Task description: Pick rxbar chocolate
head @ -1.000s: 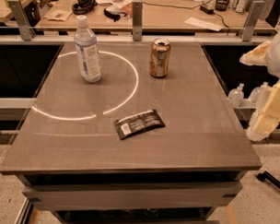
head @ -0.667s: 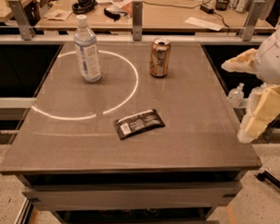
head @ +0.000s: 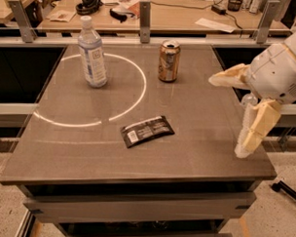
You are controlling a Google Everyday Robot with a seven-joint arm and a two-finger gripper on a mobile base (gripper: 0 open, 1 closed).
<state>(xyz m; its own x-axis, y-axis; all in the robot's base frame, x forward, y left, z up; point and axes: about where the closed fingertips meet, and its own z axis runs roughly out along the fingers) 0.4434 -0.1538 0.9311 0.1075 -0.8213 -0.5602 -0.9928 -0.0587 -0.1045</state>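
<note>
The rxbar chocolate [head: 147,131] is a flat black wrapper with white lettering and a small white label at its left end. It lies on the grey table [head: 197,107], a little in front of the middle. My gripper [head: 226,116] hangs over the table's right edge, well to the right of the bar and above the table. It is open and empty, with one cream finger [head: 230,76] pointing left and the other finger [head: 255,129] pointing down.
A clear plastic bottle [head: 92,52] stands at the back left. A copper-coloured can [head: 168,61] stands at the back middle. A bright ring of light [head: 139,91] lies on the table. A cluttered desk [head: 181,14] and rail posts stand behind.
My gripper has moved left, from beside the table to over its right edge. The bar, bottle and can have not moved.
</note>
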